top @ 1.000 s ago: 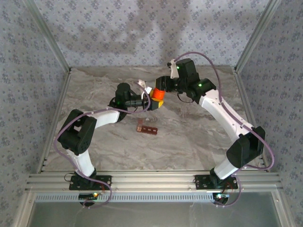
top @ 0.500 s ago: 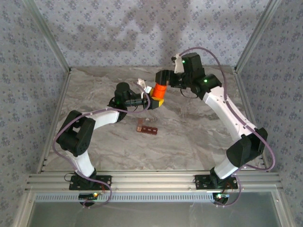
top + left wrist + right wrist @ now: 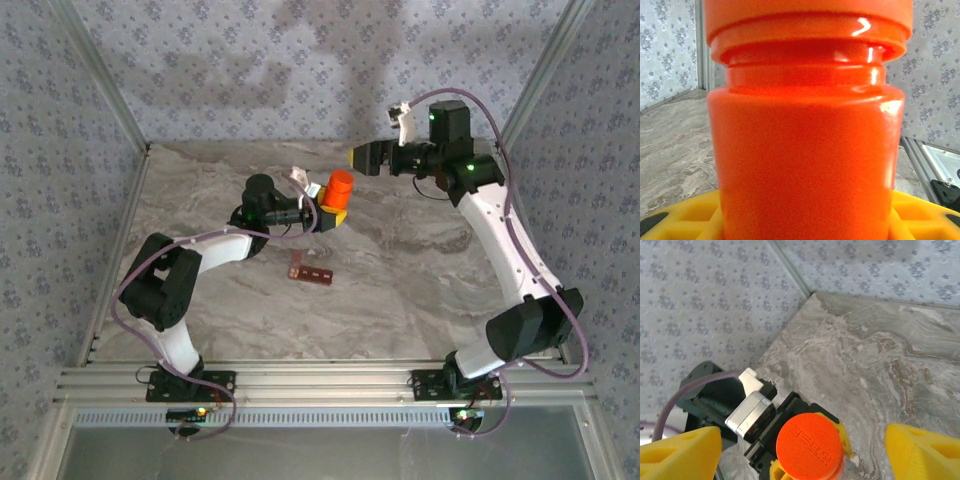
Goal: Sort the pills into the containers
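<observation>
The marbled table carries everything; above it the right gripper hovers with jaws spread wide, at one o'clock of the upright orange bottle, which the left gripper clamps; the containers lie apart at the bottle's seven o'clock

My left gripper has yellow fingers, as does my right gripper. The bottle is glossy bright orange. The containers are dark red-brown. The counter is grey-veined marble, and the walls carry a grey-blue floral print.
</observation>
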### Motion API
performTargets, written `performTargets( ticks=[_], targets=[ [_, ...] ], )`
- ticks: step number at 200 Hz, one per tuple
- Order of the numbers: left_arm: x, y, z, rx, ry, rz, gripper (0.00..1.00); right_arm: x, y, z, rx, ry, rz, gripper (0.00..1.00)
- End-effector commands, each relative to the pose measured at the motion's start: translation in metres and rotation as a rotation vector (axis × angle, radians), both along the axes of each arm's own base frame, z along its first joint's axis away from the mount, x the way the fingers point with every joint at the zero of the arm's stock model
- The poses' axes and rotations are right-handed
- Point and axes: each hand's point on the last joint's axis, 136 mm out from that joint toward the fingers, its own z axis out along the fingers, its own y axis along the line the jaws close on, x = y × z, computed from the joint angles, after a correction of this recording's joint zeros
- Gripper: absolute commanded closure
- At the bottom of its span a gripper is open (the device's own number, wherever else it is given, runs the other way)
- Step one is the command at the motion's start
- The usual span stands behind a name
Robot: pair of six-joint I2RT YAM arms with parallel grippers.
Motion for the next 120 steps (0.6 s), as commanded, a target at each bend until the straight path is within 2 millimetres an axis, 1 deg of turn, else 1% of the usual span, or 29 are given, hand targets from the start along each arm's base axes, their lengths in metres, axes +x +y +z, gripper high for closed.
performTargets(
  ticks=[1,11,18,57,89,120],
  targets=[
    [-0.012,-0.002,0.037,-0.054,-0.090,-0.055,1.00,-0.010,0.011,-0.009,-0.016,-0.016,0.140,0.13],
    [-0.013,-0.002,0.038,-0.053,-0.091,-0.060,1.00,-0.008,0.014,-0.010,-0.023,-0.020,0.149,0.13],
    [-0.013,-0.002,0.038,-0.053,-0.091,-0.062,1.00,-0.010,0.016,-0.015,-0.038,0.008,0.158,0.13],
    [-0.013,-0.004,0.038,-0.051,-0.088,-0.064,1.00,-0.012,0.027,-0.033,-0.111,0.044,0.188,0.14],
    [-0.013,-0.004,0.039,-0.052,-0.090,-0.064,1.00,-0.015,0.030,-0.040,-0.129,0.060,0.199,0.17],
    [-0.013,-0.005,0.040,-0.051,-0.091,-0.064,1.00,-0.016,0.031,-0.043,-0.131,0.065,0.202,0.23]
  ],
)
